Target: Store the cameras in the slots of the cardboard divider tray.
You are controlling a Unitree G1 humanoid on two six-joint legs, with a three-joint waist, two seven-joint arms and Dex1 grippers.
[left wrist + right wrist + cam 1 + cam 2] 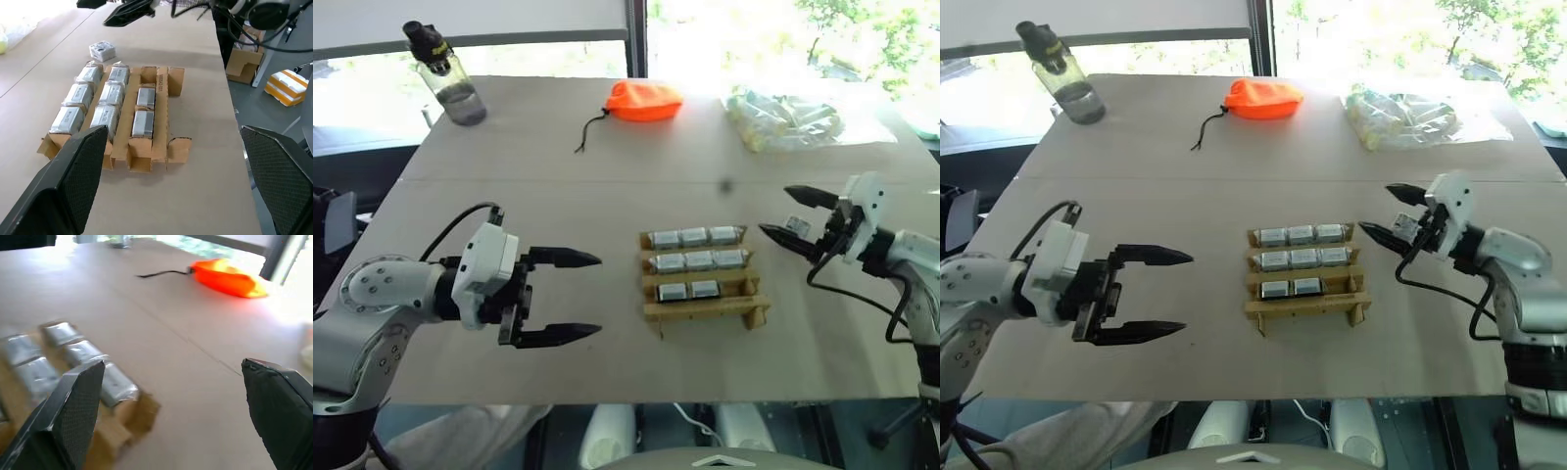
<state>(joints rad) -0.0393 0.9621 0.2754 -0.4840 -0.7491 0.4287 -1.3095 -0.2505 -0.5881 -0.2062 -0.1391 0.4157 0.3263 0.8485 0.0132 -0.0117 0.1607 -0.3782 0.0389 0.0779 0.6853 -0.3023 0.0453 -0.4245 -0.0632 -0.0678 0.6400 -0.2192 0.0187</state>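
Sitting mid-bench, the cardboard divider tray holds eight cameras: far row w/ three, middle row w/ three, near row w/ two, and the near row's slot on the robot's right is bare. One more camera lies loose on the bench just right of the tray's far right corner, apart from it; in the left wrist view it shows as a small pale block just beyond the tray. Right hand hovers over that loose camera w/ both black fingers spread wide, one finger above and one nearer the tray, nothing gripped between them; can't tell if either tip touches the camera. Left hand hangs well left of the tray, pointing toward it, fingers also wide apart & empty. Along the far side of the bench: a clear water bottle w/ black cap at far left, an orange pouch w/ a black cord near centre, and a clear plastic bag of pale tubes at far right. Right wrist view shows the tray's corner w/ wrapped cameras and the pouch beyond.
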